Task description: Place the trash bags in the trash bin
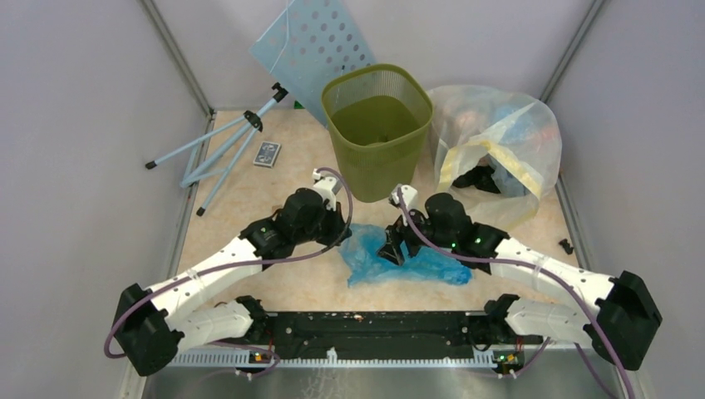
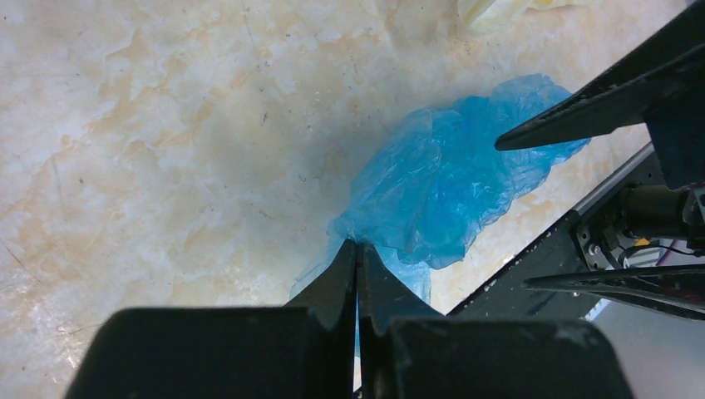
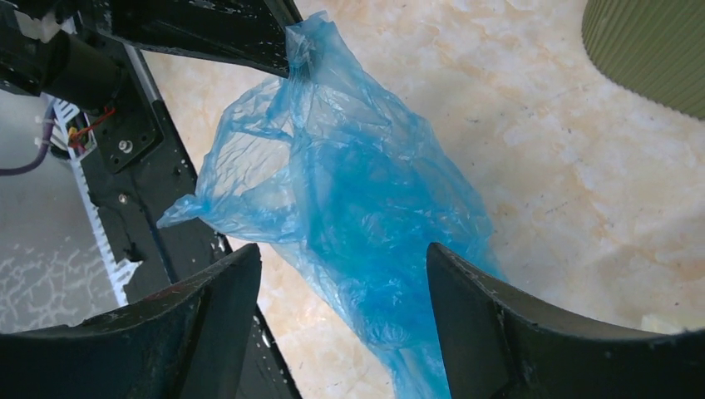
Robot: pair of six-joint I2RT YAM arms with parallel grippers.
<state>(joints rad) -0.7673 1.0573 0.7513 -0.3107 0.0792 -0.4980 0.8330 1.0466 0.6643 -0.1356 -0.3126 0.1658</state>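
My left gripper point(image 2: 357, 248) was pinched shut on an edge of the blue trash bag point(image 2: 449, 179), right gripper point(image 3: 341, 253) spread wide astride it, gripping nothing, green trash bin point(image 1: 376, 170) stood just beyond

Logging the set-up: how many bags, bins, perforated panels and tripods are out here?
Bags: 2 (blue trash bag, clear stuffed bag)
Bins: 1 (green bin)
Panels: 1 (perforated panel)
Tripods: 1 (light-blue tripod)
Total: 5
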